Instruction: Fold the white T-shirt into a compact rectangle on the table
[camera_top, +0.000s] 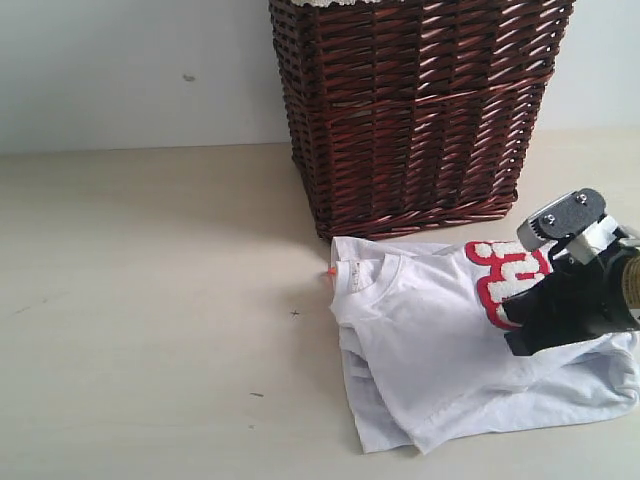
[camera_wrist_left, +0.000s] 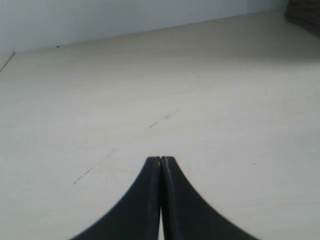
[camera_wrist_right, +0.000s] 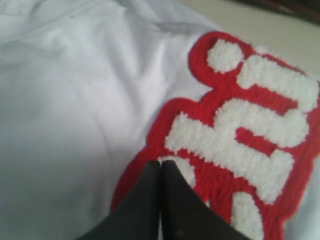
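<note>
The white T-shirt (camera_top: 430, 340) lies partly folded on the table (camera_top: 150, 300), just in front of the basket. Its collar and small orange tag (camera_top: 331, 271) point left, and the red-outlined lettering (camera_top: 505, 275) faces up at its right. My right gripper (camera_top: 520, 342) is over that lettering with its jaws pressed together and no cloth between them. Close up, the right gripper (camera_wrist_right: 160, 162) shows its tips right over the fuzzy lettering (camera_wrist_right: 240, 145) and the shirt (camera_wrist_right: 65, 100). My left gripper (camera_wrist_left: 160, 159) is shut above the bare table (camera_wrist_left: 150, 75), outside the exterior view.
A tall dark brown wicker basket (camera_top: 420, 110) stands right behind the shirt, against the pale wall. A corner of the basket (camera_wrist_left: 305, 15) shows in the left wrist view. The tabletop stretches bare to the left of the shirt.
</note>
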